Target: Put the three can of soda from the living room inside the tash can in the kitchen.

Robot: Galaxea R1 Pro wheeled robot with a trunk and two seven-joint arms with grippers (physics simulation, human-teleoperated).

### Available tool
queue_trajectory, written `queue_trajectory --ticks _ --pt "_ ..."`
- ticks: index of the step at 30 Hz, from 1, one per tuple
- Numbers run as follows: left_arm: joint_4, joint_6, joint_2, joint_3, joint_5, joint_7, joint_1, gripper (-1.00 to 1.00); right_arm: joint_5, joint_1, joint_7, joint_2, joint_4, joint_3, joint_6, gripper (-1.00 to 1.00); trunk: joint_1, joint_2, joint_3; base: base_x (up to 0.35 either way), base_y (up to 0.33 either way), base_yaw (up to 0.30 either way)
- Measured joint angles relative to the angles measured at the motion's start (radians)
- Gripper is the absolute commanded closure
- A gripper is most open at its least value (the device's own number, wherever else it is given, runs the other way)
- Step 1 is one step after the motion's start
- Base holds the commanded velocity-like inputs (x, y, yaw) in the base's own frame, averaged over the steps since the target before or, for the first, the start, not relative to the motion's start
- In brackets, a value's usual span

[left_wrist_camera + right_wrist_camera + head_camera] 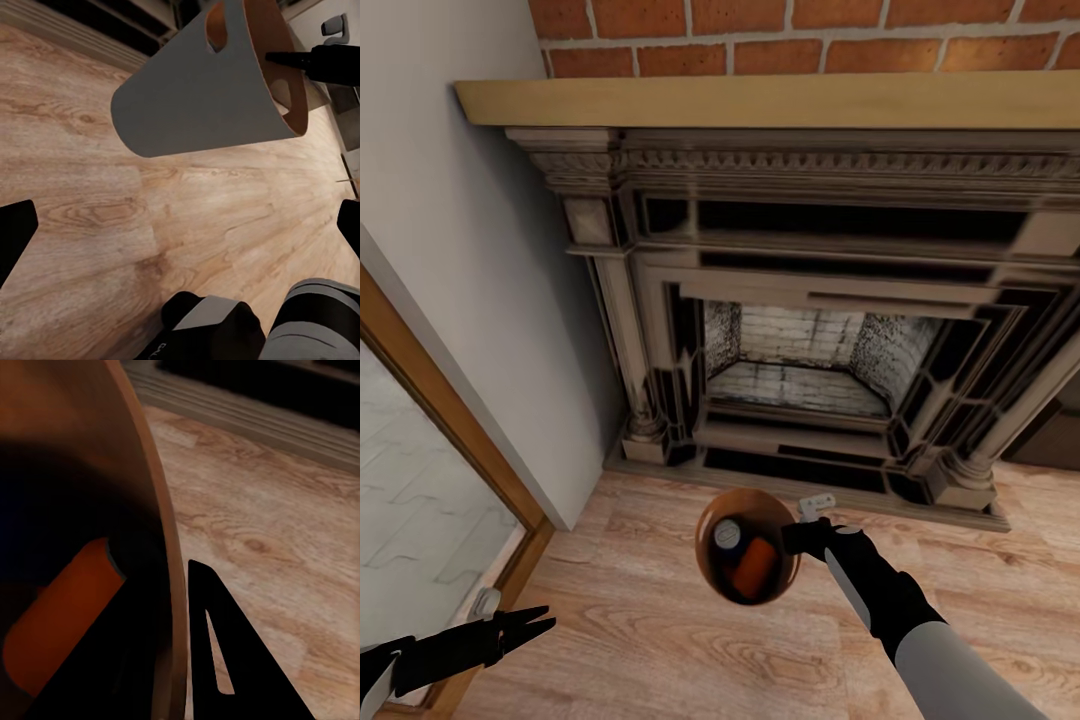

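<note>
Right tool clamped on bin rim, lower centre of frame, bin off wood floor w/ orange can inside for carrying. Left tool fingers apart, empty, lower left.

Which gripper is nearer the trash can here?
Right. The right gripper is clamped on the rim of the tash can, one finger inside and one outside. The left gripper hangs open, well apart from it, over the wood floor.
</note>
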Motion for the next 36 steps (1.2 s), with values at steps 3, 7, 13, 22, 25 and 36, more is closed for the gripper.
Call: queue_trajectory --ticks 3,7,13,22,25,36 --pt "0.0 0.0 0.0 0.0 -0.001 0.0 0.0 -1.0 0.001 0.0 0.0 0.0 0.0 0.001 0.0 1.0 0.011 -0.021 -0.009 0.0 0.0 0.0" --pt "0.0 0.0 0.0 0.0 -0.001 0.0 0.0 -1.0 0.001 0.001 0.0 0.0 0.0 0.001 0.0 1.0 0.027 -0.049 -0.022 0.0 0.0 0.0" --pt "0.0 0.0 0.0 0.0 -0.001 0.0 0.0 -1.0 0.001 0.0 0.0 0.0 0.0 0.001 0.0 1.0 0.05 -0.091 -0.041 0.0 0.0 0.0" --pt "0.0 0.0 0.0 0.0 0.0 0.0 0.0 -1.0 0.001 0.001 0.0 0.001 0.0 0.001 0.0 1.0 0.084 -0.154 -0.069 0.0 0.0 0.0" --pt "0.0 0.0 0.0 0.0 0.0 0.0 0.0 -1.0 0.002 0.001 0.0 0.001 0.0 0.001 0.0 1.0 0.096 -0.175 -0.078 0.0 0.0 0.0" --pt "0.0 0.0 0.0 0.0 0.0 0.0 0.0 -1.0 0.002 0.001 0.0 0.002 0.0 0.002 0.0 1.0 0.138 -0.252 -0.113 0.0 0.0 0.0"
